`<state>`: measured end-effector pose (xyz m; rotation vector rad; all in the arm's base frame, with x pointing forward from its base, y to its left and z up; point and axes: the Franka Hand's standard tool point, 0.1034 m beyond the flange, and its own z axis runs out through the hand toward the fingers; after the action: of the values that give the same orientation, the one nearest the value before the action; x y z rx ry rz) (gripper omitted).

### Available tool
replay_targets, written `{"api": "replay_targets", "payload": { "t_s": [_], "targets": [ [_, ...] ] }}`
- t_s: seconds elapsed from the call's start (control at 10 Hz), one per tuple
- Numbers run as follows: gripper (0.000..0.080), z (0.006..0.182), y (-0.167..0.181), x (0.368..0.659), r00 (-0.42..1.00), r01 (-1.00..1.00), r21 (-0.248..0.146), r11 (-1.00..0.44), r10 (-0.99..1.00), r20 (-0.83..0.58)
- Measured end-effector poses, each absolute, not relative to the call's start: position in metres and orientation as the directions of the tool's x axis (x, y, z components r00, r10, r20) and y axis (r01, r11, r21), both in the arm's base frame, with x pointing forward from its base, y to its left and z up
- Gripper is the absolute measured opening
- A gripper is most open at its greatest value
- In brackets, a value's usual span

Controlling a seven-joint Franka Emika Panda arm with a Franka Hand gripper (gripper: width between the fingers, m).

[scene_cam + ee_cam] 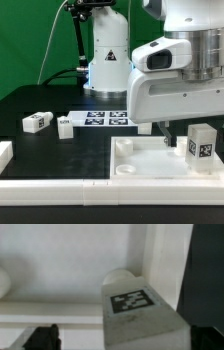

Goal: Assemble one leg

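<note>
Evidently the leg point(200, 143) stands upright at the tray-like piece's point(140, 168) corner; gripper point(167, 130) spread, one finger point(44, 336) clear of it, the other hidden.

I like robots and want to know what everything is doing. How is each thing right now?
leg: standing upright at a corner of the tray-like piece; cannot tell if it is fully in.
gripper: open, hanging over the leg.
tray-like piece: lying flat.
spare legs: lying loose on the table.
marker board: lying flat.
</note>
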<state>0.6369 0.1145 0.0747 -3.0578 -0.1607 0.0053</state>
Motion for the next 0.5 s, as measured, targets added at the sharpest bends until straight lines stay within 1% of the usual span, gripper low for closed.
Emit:
{"api": "replay_targets", "payload": {
  "t_s": [0.1,0.2,0.3,0.4,0.5],
  "targets": [
    [0.0649,0.0742,0.1145,0.6367,0.991,0.136,-0.08,-0.987,0.137,0.003],
    [0.0649,0.0741,0.1147,0.6366,0.992,0.127,-0.081,-0.989,0.127,0.002],
    [0.0532,0.0739,0.1147,0.6366,0.992,0.127,-0.08,-0.989,0.127,0.001],
    [0.0532,0.0737,0.1147,0.6365,0.992,0.127,-0.08,-0.989,0.127,0.001],
    [0.0349,0.0734,0.1147,0.6364,0.992,0.127,-0.08,-0.989,0.128,0.001]
  ]
}}
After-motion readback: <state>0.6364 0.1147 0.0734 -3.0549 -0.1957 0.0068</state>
